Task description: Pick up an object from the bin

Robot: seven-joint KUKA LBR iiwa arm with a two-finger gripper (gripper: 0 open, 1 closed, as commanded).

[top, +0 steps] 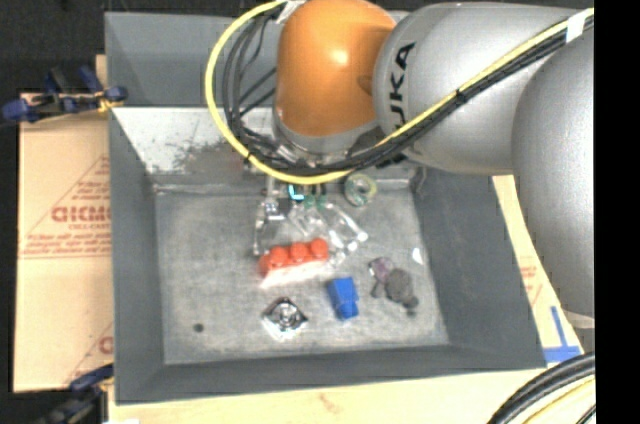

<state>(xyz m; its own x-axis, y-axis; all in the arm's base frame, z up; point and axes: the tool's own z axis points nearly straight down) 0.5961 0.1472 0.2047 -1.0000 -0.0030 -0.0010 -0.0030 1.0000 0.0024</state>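
**Red bumpy piece lies just below my pincer**

My pincer (pixel 277 218) hangs under my orange wrist cover, low in the grey metal bin (pixel 200 252). I cannot tell whether it is open or closed. Just below it in the view lies a red plastic piece with a row of round bumps (pixel 293 257), its long axis running across the view. Up and to the right of the red piece is a clear crumpled plastic scrap (pixel 347 232). Below and to the right is a small blue block (pixel 343 297), and straight below is a shiny foil lump (pixel 285 317).

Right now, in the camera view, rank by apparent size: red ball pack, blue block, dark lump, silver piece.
Red ball pack, largest.
Dark lump next.
Blue block and silver piece look alike; I won't rank them.
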